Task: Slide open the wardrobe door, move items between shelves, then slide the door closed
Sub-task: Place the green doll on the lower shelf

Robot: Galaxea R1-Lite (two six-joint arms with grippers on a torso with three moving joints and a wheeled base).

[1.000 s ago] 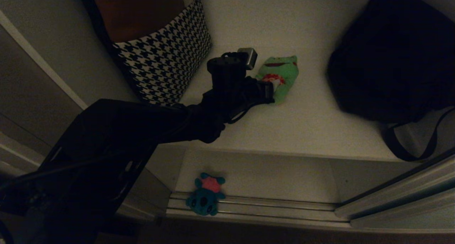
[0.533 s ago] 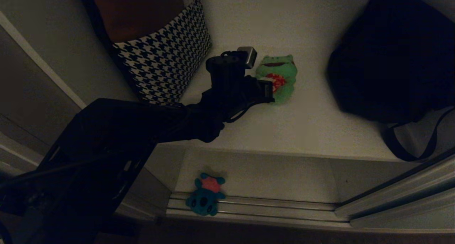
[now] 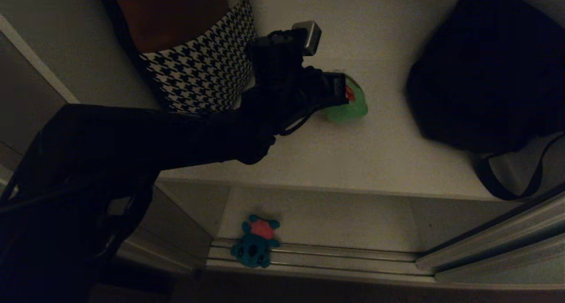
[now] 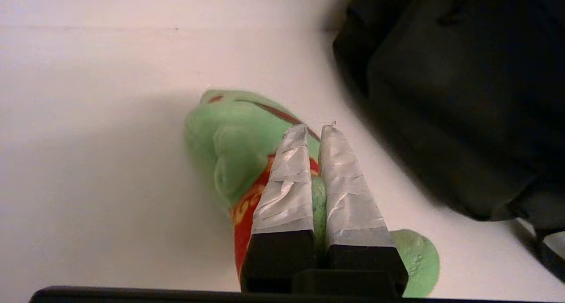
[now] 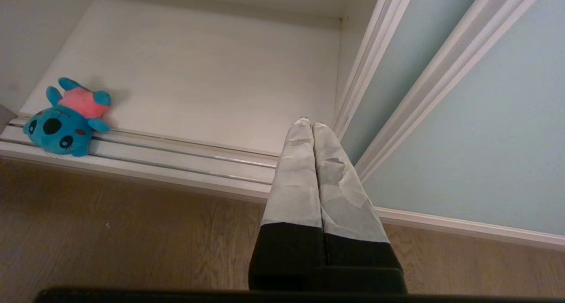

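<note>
**Left pincer clamped on the green toy, upper shelf**

Head view: the left pincer reaches over the upper shelf, covering most of one green frog plush, which sits between one houndstooth bag and one black bag. One teal plush lies at the front edge of the lower shelf, on the ribbed floor track.

Left wrist view: two taped fingers pinch the frog plush at its red patch, nearly together.

Right wrist view: the right pincer hangs above the wooden floor, fingers pressed together on nothing, beside the sliding wardrobe door. The teal plush is well apart.
</note>
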